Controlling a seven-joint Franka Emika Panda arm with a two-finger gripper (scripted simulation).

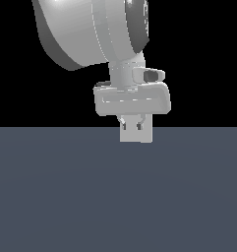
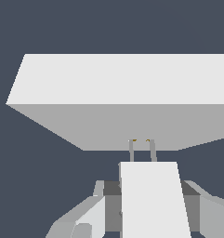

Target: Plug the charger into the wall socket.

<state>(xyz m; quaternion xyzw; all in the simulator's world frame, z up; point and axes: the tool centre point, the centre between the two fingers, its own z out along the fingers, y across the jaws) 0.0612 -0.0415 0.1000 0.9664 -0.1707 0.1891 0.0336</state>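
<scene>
Black background above, flat slate-blue bench [image 1: 115, 197] filling the lower half of the exterior view. Panda arm [image 1: 90, 29] comes down from the top, wrist housing pale grey, gripper [image 1: 132, 121] pointing down at the bench.

Charger [image 1: 135, 134]: small white block, sits right under the gripper, between the fingers [image 1: 123, 120]. 2 short dark-tipped finger ends overlap the wall socket in the exterior view. Jaws look closed onto the charger's sides, contact partly hidden by the hand body. The socket's lower edge falls just past the bench horizon line; whether it touches the bench cannot be told.

Wrist view: charger [image 2: 153, 200] is a white slab running away from the camera, long axis in line with the view direction, straight toward the wall socket [image 2: 122, 102]. 2 thin grey prongs [image 2: 131, 149] stick out of its far end, parallel, side by side, tips yellowish. Prong tips reach the shaded face of the socket block; whether they are in or only touching cannot be told.

Wall socket reads as a big light-grey box here, 1 bright face and 1 shaded face, much wider than the charger, long axis across the charger's axis. It shows in the exterior view as the pale square block behind the fingertips. Grey finger bodies [image 2: 85, 218] flank the charger on both sides.

No containers in either view.
</scene>
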